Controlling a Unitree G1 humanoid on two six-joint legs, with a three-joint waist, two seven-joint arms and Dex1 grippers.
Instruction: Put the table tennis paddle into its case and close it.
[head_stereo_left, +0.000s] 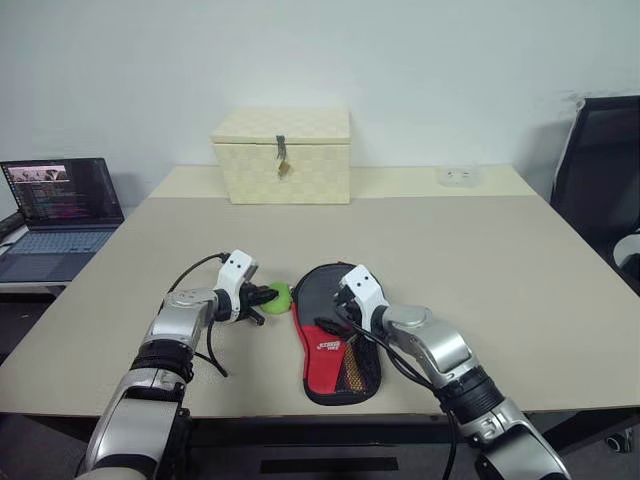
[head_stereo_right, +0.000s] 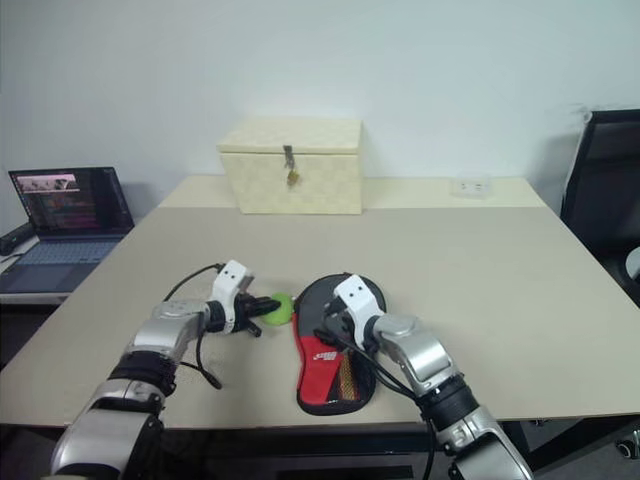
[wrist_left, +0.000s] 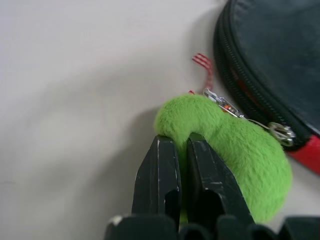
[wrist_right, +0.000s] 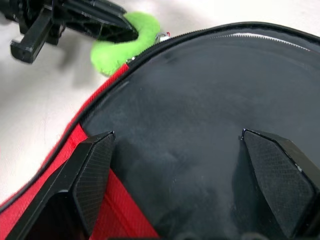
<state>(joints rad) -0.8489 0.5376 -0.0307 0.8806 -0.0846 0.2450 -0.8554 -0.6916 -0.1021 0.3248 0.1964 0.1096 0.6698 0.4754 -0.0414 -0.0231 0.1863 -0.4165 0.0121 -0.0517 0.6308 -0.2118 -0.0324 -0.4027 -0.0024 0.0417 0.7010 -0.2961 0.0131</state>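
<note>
Far left, off the table (head_stereo_left: 480, 250): laptop (head_stereo_left: 60, 215). Left gripper (wrist_left: 181, 150) pinched tight on the fuzzy green tag (wrist_left: 235, 150), just left of the case (head_stereo_left: 335, 340). Case flat near the front edge, right gripper (wrist_right: 177, 165) spread wide above its black round end. Paddle not visible, probably inside. Judged late: zip left to pull. Cream box (head_stereo_left: 283, 155) far.

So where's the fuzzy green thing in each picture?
Left eye view: green tag, table middle, beside the case.
Right eye view, same spot.
Left wrist view, pinched by the left gripper.
Right wrist view, at the case's edge.
Shared landmark: the case's zip.
</note>
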